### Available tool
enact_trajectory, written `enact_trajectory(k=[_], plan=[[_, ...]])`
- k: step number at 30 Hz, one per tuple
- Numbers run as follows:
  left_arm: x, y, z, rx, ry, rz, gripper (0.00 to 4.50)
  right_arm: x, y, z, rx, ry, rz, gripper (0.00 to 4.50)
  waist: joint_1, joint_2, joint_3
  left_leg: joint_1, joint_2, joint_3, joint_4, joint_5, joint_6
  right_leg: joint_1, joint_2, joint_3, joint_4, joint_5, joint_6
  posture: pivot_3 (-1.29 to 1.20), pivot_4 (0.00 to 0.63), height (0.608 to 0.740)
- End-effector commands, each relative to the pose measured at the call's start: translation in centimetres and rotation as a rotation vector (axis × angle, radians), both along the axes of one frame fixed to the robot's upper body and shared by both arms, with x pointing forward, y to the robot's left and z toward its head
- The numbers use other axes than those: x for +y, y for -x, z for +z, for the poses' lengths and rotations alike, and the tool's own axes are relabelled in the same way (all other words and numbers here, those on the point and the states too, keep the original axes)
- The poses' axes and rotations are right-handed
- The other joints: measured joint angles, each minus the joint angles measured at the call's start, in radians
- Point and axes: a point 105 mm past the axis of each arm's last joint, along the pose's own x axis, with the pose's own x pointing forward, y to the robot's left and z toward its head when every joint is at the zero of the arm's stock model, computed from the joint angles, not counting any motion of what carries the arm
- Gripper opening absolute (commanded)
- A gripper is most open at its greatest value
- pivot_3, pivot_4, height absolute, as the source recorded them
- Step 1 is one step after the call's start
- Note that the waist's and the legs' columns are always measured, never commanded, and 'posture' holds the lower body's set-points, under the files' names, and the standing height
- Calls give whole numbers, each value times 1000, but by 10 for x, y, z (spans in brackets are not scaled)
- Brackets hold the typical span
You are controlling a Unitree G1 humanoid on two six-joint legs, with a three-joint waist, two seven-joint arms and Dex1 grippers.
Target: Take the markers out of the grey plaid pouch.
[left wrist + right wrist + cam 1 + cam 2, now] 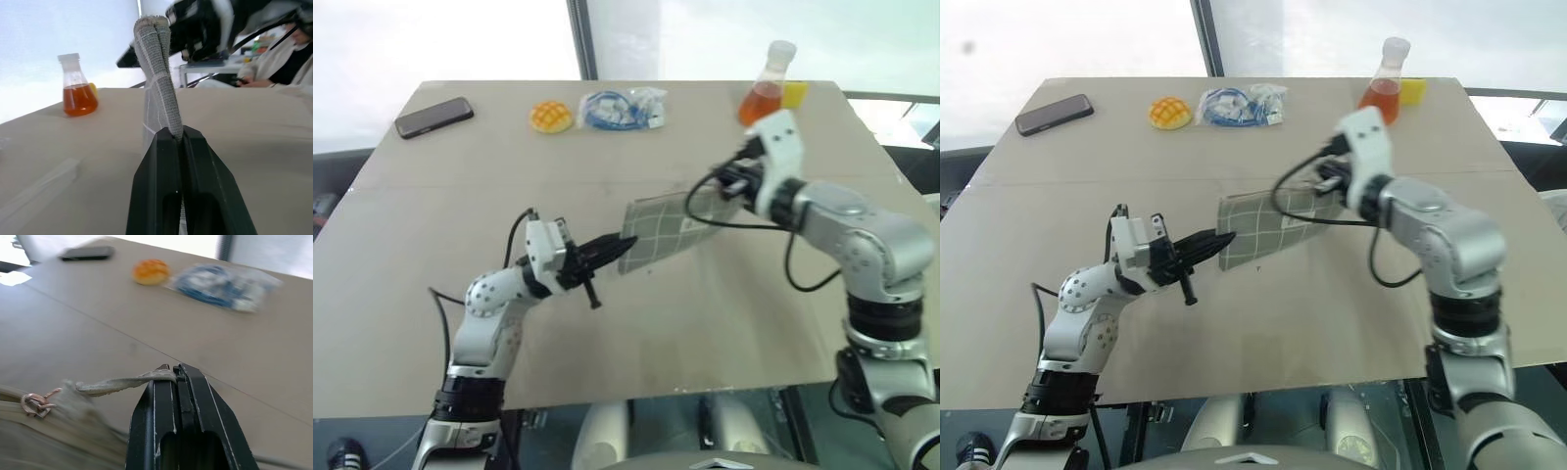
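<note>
Items on the table: one grey plaid pouch [668, 227], one phone [433, 117], one yellow bun-like object [551, 117], one bag of blue cable [622, 108], one flask [766, 86], and apparently one yellow block [793, 94], partly hidden behind the flask.

A wide beige table [724, 323] stands before bright windows, with a dark frame post [581, 39] between the panes. Strong daylight comes in. Behind, a person [288, 63] sits at a desk.
</note>
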Motion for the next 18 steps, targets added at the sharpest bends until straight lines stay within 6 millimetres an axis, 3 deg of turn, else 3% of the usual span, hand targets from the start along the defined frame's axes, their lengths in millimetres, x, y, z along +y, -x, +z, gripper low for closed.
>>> enact_trajectory(k=[1,4,7,12,17,18], plan=[[16,1,-3,-2,13,-6,19,-74,3,11,-60,39,-241,0,0,1,0,0,0,0,0,0,1,0,0,0,0,0,0,0,150,740],[16,0,-7,7,16,-14,19,-92,12,8,-48,58,-282,0,-12,2,1,1,1,1,-1,-1,1,-1,1,1,0,0,1,0,150,740],[13,-2,-11,8,13,-23,19,-92,19,7,-48,52,-279,0,-15,2,1,1,3,1,-1,-1,1,-1,4,1,1,1,2,0,150,740],[6,-9,-12,-17,3,-33,19,-55,37,5,-47,51,-82,0,-6,2,1,1,4,1,1,-1,1,0,4,1,1,0,0,0,150,740],[2,-13,-15,-56,-17,-35,0,-26,61,-5,-8,47,98,1784,-2,2,1,0,4,1,1,-1,1,0,4,1,0,0,0,0,150,740],[1,-13,-16,-61,-20,-33,0,-25,65,-6,-5,51,113,1784,-3,2,1,0,4,1,1,-1,1,0,4,1,0,0,0,0,150,740]])
